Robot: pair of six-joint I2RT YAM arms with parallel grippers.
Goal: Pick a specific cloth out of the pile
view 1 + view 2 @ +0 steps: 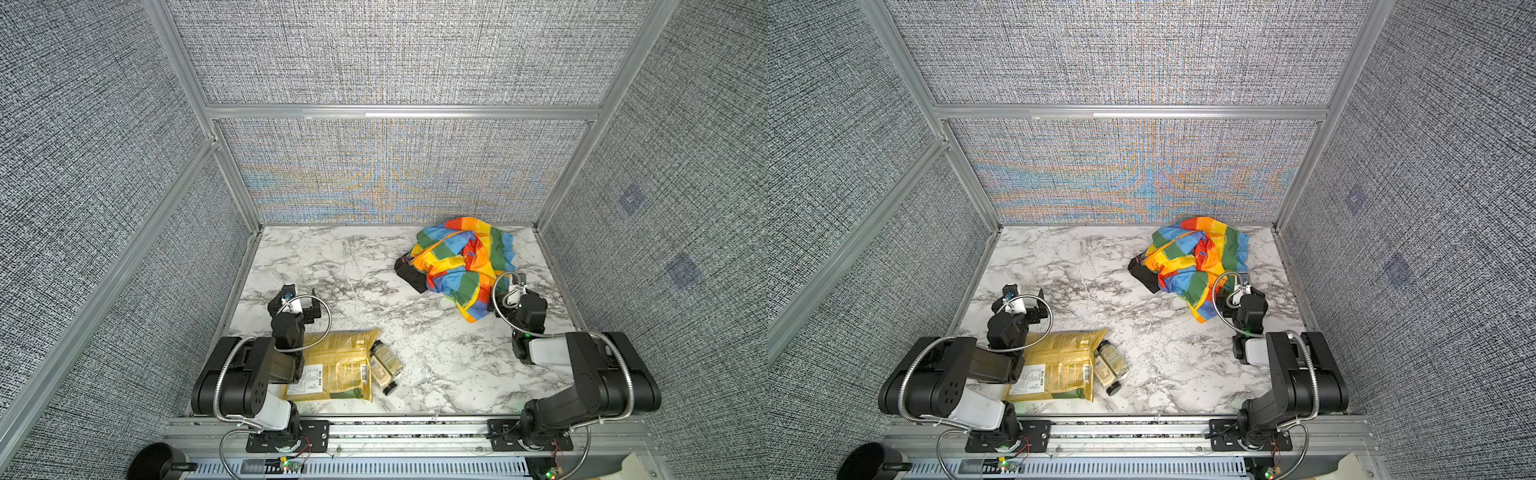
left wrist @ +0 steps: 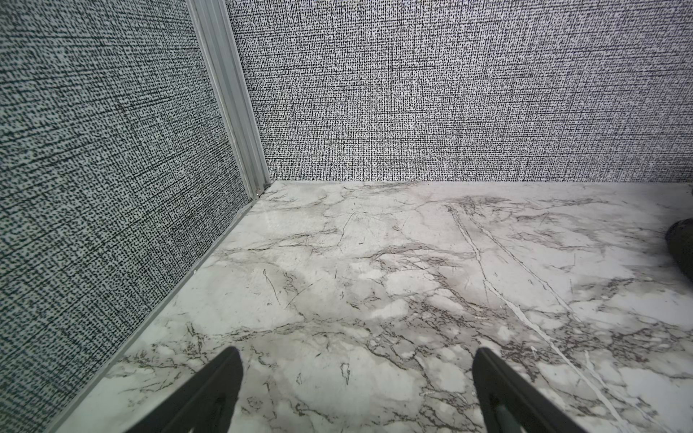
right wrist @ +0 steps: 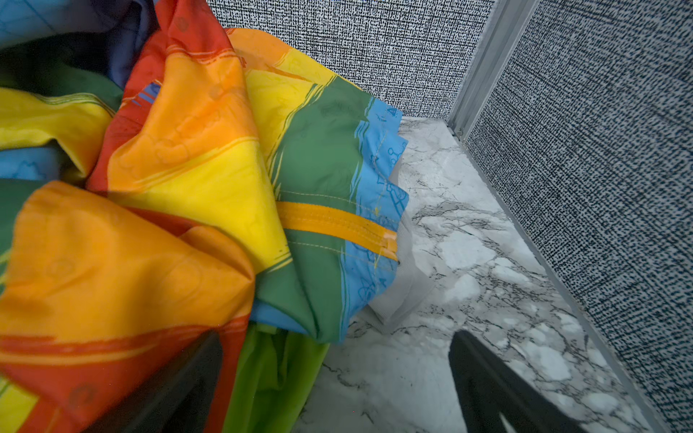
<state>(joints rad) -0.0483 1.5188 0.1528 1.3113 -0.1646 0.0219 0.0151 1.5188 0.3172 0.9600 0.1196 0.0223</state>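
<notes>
Both arms sit at the near edge of the bench [image 1: 332, 266]. Left claw [image 2: 356, 390] is spread wide over bare marble near the left edge, gripping nothing. Right claw [image 3: 337, 386] is gaping too, one finger tucked against the rainbow-checked cloth [image 3: 180, 180], nothing pinched. So the pile [image 1: 461, 262] is at the far right corner, and the cloth [image 1: 409, 274], the black one, pokes out from under its left side. Near edge has a yellow packet [image 1: 336, 365] with a spice jar [image 1: 385, 365] touching its right side.
</notes>
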